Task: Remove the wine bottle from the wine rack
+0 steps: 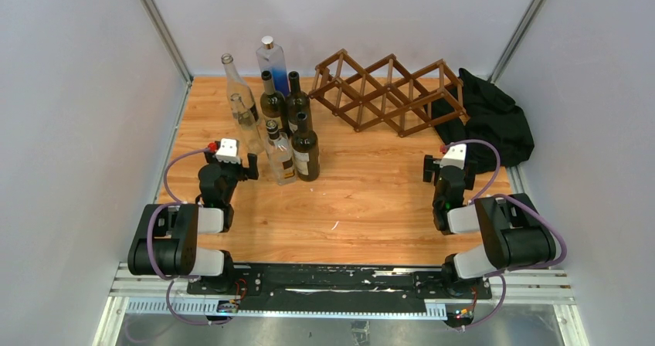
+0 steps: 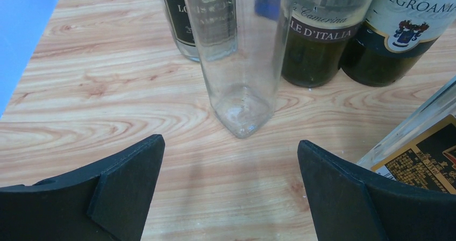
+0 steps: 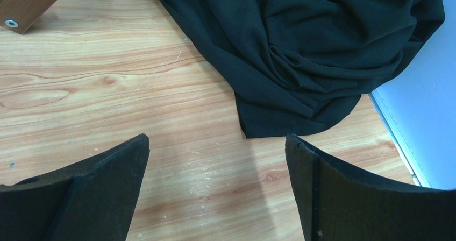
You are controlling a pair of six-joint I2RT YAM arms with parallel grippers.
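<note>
The left gripper (image 2: 231, 144) hangs low over the table (image 1: 371, 207), its jaws wide with nothing between them; the right gripper (image 3: 218, 141) is also wide and empty, just before the black cloth (image 3: 322, 47). Just ahead of the left gripper stands a clear bottle (image 2: 236, 63); behind it are dark bottles (image 2: 317, 52) with paper labels; all stand upright in one group on the table, left of the rack (image 1: 390, 91). The rack, at the far side, seems to hold no bottle, though from above I cannot see into every opening; so I judge the wine bottle is already off it. Such a bottle is glass: stiff, smooth, slippery, fragile, and heavy if filled; the neck, or the body at the label, is the best place to hold it.
</note>
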